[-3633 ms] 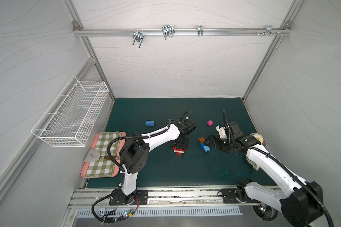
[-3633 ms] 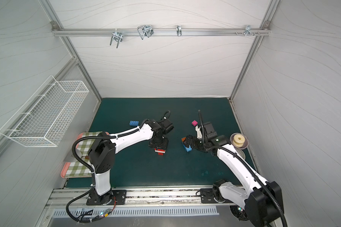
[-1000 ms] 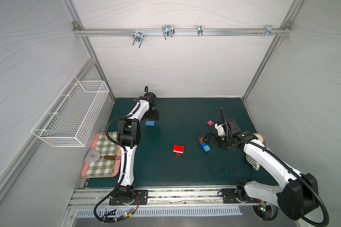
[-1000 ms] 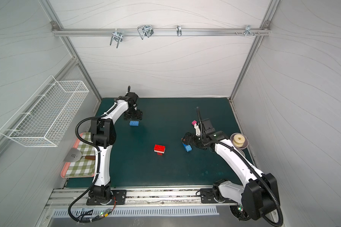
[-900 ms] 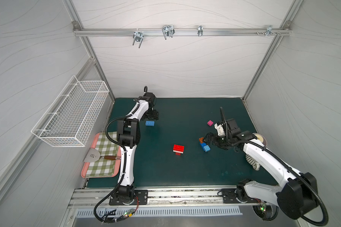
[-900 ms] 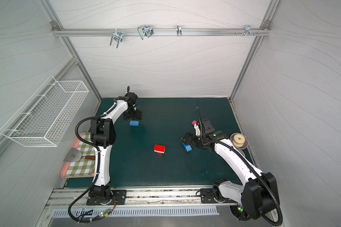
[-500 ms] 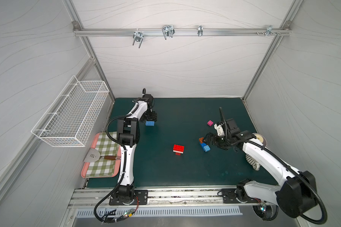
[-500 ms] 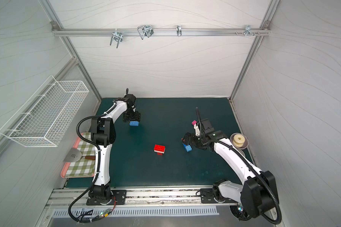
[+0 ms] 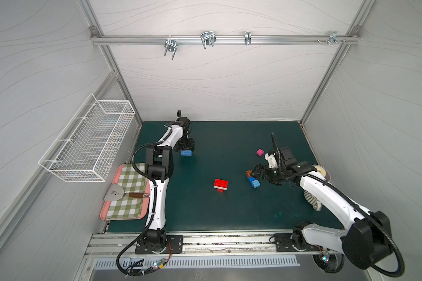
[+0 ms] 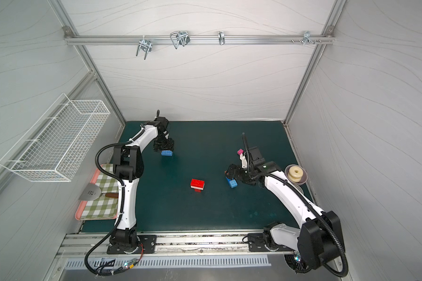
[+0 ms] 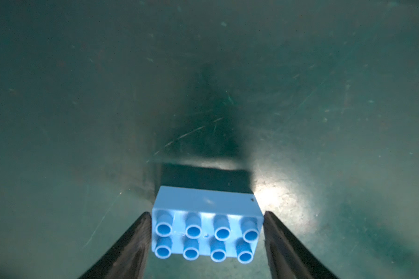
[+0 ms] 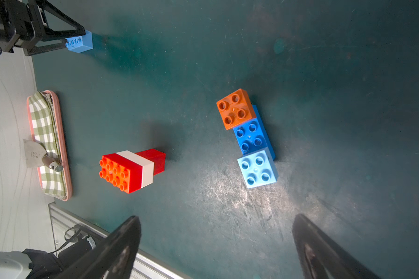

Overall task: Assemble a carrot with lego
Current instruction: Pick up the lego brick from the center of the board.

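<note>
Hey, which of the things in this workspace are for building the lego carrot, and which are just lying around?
For the job:
- light blue brick
- red-white-red stack
- orange-blue cluster
- pink brick

Just lying about:
- wire basket
- tray with checked cloth
- spatula
- bowl
- hooks

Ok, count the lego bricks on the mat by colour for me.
red bricks: 2
white brick: 1
blue brick: 1
light blue bricks: 2
orange brick: 1
pink brick: 1
Total: 8
</note>
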Action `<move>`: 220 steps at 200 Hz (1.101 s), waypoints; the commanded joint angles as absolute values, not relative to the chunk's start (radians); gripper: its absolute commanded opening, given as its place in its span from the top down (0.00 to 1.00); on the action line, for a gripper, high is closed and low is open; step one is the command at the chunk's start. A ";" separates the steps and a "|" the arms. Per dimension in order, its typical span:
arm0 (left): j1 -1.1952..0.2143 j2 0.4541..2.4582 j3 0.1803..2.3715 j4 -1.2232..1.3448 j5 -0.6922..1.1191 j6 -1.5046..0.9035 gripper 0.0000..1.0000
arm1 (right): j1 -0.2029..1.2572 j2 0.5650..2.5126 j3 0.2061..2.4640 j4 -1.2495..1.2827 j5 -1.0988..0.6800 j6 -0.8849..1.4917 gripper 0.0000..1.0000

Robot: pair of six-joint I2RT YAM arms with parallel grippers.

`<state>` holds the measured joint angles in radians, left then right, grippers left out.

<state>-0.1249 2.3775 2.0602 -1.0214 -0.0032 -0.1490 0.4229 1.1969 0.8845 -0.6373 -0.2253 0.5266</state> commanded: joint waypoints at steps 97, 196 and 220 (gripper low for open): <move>-0.121 2.401 2.072 -1.040 -0.009 -0.126 0.26 | 0.416 1.204 0.907 -0.644 -0.227 0.528 0.01; -0.124 2.405 2.065 -1.044 -0.025 -0.124 0.35 | 0.415 1.206 0.907 -0.643 -0.229 0.531 0.01; -0.127 2.404 2.065 -1.045 -0.028 -0.127 0.40 | 0.414 1.205 0.908 -0.644 -0.228 0.531 0.01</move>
<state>-0.1253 2.3775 2.0598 -1.0233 -0.0109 -0.1417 0.4229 1.1984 0.8845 -0.6373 -0.2253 0.5270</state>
